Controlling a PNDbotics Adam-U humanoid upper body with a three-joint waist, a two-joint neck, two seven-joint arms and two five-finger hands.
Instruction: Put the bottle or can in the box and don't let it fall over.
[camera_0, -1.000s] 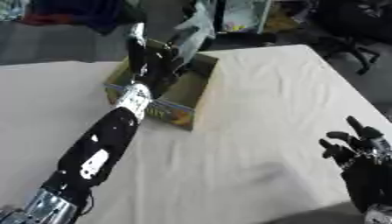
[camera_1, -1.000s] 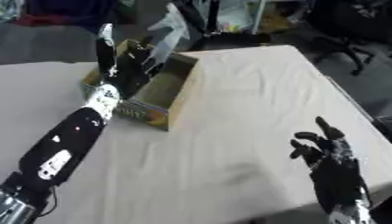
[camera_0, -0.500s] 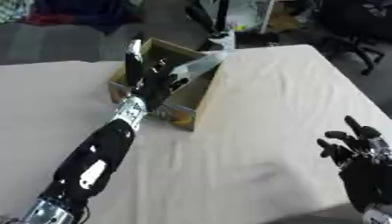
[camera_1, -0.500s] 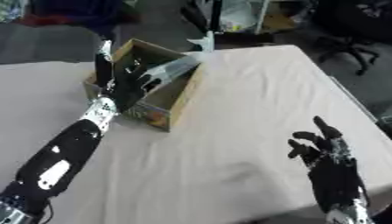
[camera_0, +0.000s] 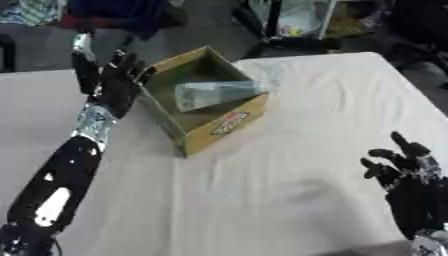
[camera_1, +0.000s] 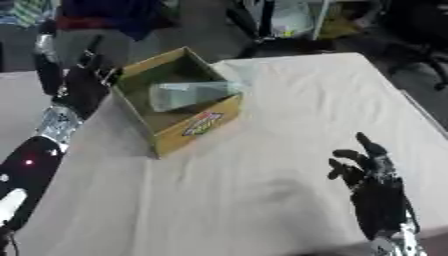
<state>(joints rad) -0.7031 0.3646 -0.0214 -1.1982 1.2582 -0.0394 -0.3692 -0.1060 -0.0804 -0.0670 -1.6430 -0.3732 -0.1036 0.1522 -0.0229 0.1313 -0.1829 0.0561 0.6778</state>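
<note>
A clear plastic bottle (camera_0: 219, 93) lies tilted on its side in the open cardboard box (camera_0: 220, 123), its neck end resting over the box's right rim. My left hand (camera_0: 112, 81) is just left of the box, fingers partly curled and pointing upward, holding nothing and apart from the bottle. My right hand (camera_0: 409, 172) rests open at the lower right of the white table, fingers up, far from the box.
A white cloth covers the table (camera_0: 289, 165). Beyond its far edge stand dark chairs and cluttered things (camera_0: 297, 20). The table's right edge runs diagonally near my right hand.
My left hand has drawn back out of the box to its left side. The bottle, earlier near the box's far corner, now lies tipped inside. The camera view has shifted too.
</note>
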